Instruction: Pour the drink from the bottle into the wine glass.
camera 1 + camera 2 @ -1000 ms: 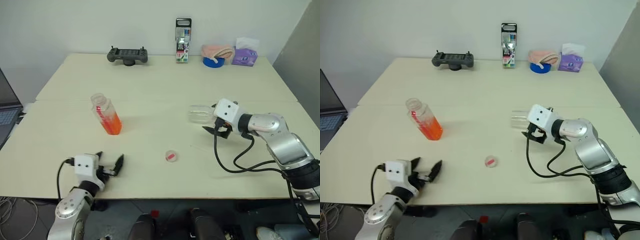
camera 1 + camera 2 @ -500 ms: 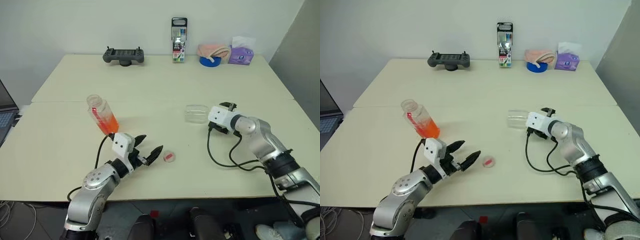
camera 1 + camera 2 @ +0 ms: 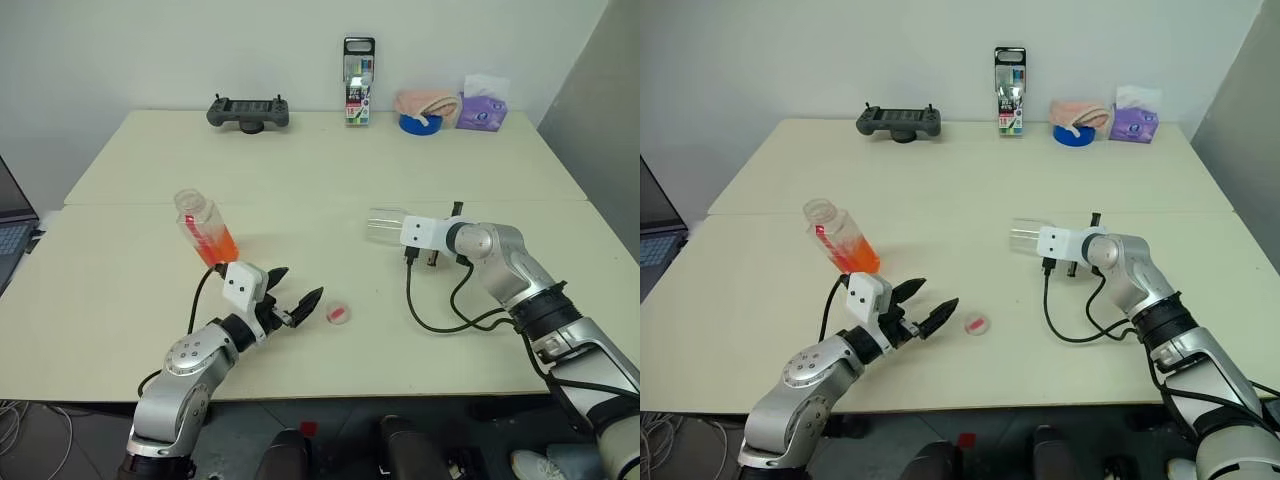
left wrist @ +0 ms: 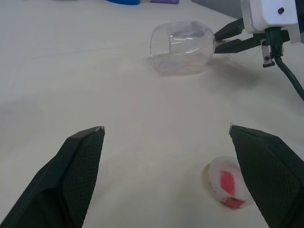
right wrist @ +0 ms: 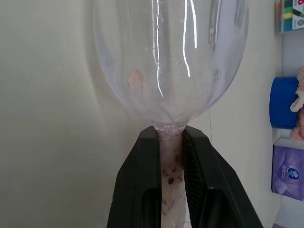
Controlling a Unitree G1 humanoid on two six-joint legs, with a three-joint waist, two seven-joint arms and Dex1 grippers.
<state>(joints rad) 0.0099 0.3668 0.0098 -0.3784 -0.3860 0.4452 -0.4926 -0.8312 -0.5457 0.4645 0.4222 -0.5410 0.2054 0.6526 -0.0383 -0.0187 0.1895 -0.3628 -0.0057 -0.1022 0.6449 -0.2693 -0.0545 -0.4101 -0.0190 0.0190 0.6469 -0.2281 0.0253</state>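
So the big cream desk (image 3: 330, 160) takes up most of the scene. Along its far edge there's a dark handheld controller (image 3: 248, 111), then an upright pack of markers (image 3: 358, 82), a blue roll of tape (image 3: 421, 123) with a pink cloth (image 3: 431, 102) on it, and a purple tissue pack (image 3: 481, 110) toward the far right corner.

The right gripper (image 5: 172, 142) is out over the right half of the desk, fingers pinched tight on the stem of the wine glass (image 3: 388, 226). The glass is lying on its side near the middle of the desk, bowl pointing to the robot's left.

The left gripper (image 3: 295, 302) hangs near the front edge, left of centre, fingers spread wide with nothing in them.

The bottle (image 3: 205, 229) stands on the left half of the desk, a bit behind the left gripper and apart from it, upright, no cap on, with the drink (image 3: 219, 247) sitting in its lower part.

Smallest thing: the white-and-red cap (image 3: 340, 314) lies flat on the desk just beside the left fingertips, toward the right.
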